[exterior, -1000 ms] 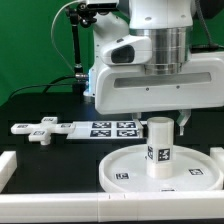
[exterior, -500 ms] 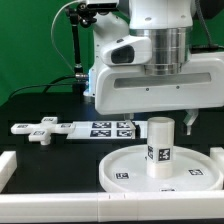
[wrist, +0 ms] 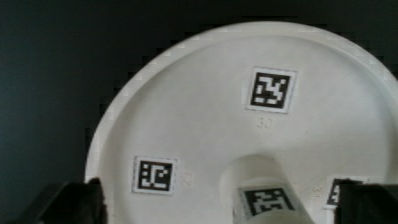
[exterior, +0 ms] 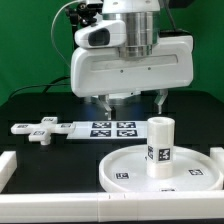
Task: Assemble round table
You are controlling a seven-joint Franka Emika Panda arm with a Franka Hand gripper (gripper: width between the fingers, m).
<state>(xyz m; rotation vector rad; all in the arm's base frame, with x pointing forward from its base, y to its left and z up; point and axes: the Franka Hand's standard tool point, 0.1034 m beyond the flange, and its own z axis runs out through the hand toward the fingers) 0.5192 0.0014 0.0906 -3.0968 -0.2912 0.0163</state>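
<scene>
Your gripper (exterior: 134, 103) hangs open, holding nothing, mid-frame. The leg (exterior: 160, 148) stands upright on the disc (exterior: 124, 166), lower right.

Exterior view: arm (exterior: 130, 25) is cut off by the upper edge. Part of the round disc (exterior: 130, 160) is hidden behind the leg (exterior: 159, 140). Wrist view: round disc (wrist: 178, 100) is cropped by the picture's edges. Leg (wrist: 267, 185) is blurred and cropped. The fingertips (wrist: 80, 203) of the gripper are seen only as dark blurs, partly cut off.
</scene>
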